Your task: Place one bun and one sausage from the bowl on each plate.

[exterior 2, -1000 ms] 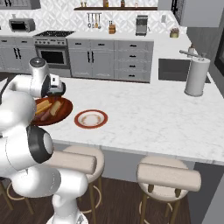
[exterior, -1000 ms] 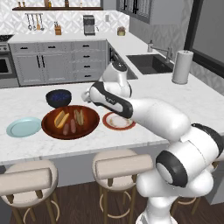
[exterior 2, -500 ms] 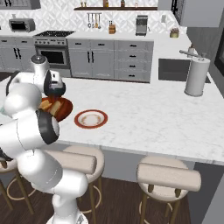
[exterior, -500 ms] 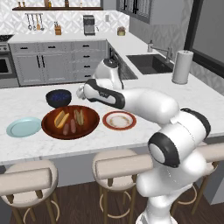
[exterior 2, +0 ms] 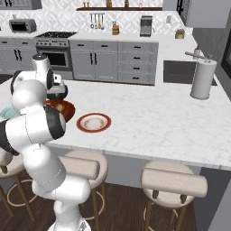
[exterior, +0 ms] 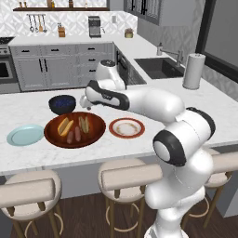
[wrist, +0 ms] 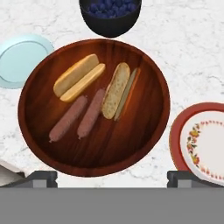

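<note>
The wide wooden bowl (wrist: 127, 140) holds two split buns (wrist: 79, 77) (wrist: 117, 89) and two sausages (wrist: 68, 118) (wrist: 91, 113) lying side by side. My gripper (wrist: 111, 178) hangs open above the bowl's near edge, nothing between its fingertips (wrist: 41, 177). In the left base view the gripper (exterior: 85, 103) hovers over the far right rim of the bowl (exterior: 93, 132). The pale blue plate (exterior: 25, 135) lies bare to the bowl's left. The white plate with a red-brown rim (exterior: 126, 127) lies bare to its right.
A dark blue bowl (exterior: 62, 103) of berries stands just behind the wooden bowl. A paper towel roll (exterior: 194, 70) and a sink (exterior: 160, 67) are far right. Stools (exterior: 128, 174) line the counter's front edge.
The arm has shifted only slightly, keeping the open gripper above the wooden bowl. The food and plates have not moved.
</note>
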